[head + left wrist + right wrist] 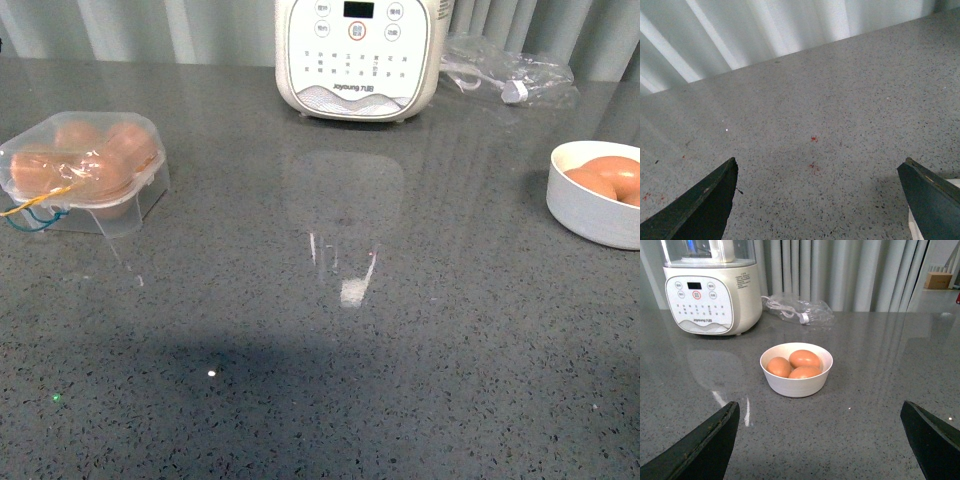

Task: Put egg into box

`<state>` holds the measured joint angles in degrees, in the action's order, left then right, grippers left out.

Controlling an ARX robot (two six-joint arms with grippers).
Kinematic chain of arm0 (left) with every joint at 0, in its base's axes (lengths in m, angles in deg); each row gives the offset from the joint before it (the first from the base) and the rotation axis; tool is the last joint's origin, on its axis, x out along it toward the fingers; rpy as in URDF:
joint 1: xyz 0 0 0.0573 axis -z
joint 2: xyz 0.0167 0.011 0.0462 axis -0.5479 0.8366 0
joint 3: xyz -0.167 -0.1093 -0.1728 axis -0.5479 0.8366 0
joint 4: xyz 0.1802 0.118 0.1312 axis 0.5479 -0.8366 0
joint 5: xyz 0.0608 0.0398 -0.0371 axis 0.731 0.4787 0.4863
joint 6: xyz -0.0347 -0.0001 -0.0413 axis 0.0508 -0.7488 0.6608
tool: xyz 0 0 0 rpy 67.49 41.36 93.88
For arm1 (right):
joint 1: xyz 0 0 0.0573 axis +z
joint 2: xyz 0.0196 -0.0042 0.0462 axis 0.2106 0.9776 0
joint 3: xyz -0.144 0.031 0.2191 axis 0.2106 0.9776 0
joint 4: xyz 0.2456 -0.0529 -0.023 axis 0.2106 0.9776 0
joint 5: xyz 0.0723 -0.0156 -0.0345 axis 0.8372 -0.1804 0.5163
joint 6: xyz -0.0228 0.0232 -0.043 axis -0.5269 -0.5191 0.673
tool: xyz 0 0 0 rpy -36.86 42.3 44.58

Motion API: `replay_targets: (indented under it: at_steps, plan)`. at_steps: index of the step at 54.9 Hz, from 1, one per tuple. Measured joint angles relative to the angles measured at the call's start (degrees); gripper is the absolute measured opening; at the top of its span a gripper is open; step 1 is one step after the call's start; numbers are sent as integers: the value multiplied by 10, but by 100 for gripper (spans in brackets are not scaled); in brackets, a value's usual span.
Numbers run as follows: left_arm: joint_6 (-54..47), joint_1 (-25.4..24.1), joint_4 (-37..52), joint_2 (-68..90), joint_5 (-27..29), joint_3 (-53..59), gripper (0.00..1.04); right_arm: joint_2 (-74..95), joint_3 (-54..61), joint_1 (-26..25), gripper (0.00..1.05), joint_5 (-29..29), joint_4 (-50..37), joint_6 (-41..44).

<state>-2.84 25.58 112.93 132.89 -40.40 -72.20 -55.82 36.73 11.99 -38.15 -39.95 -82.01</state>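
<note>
The clear plastic box [85,170] sits at the left of the grey counter with its lid down and several brown eggs inside; a blue-yellow band hangs at its left side. A round white bowl [585,215] at the right edge holds brown eggs [612,175]. In the right wrist view the bowl [796,382] holds three eggs [804,358]. My right gripper [820,407] is open and empty, well short of the bowl. My left gripper [817,167] is open and empty over bare counter. Neither arm shows in the front view.
A white Joyoung cooker [360,55] stands at the back centre, and also shows in the right wrist view [710,287]. A clear plastic bag with a cable [510,75] lies to its right. Curtains hang behind the counter.
</note>
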Motion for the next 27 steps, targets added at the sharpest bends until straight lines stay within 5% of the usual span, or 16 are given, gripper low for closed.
replay_targets:
  at_steps: [8, 27]
  plan:
    - [24, -20, -24, -45, -19, 0, 98, 0, 0, 0, 97, 0, 0, 0]
    - [89, -127, -190, -331, -183, 105, 98, 0, 0, 0, 97, 0, 0, 0]
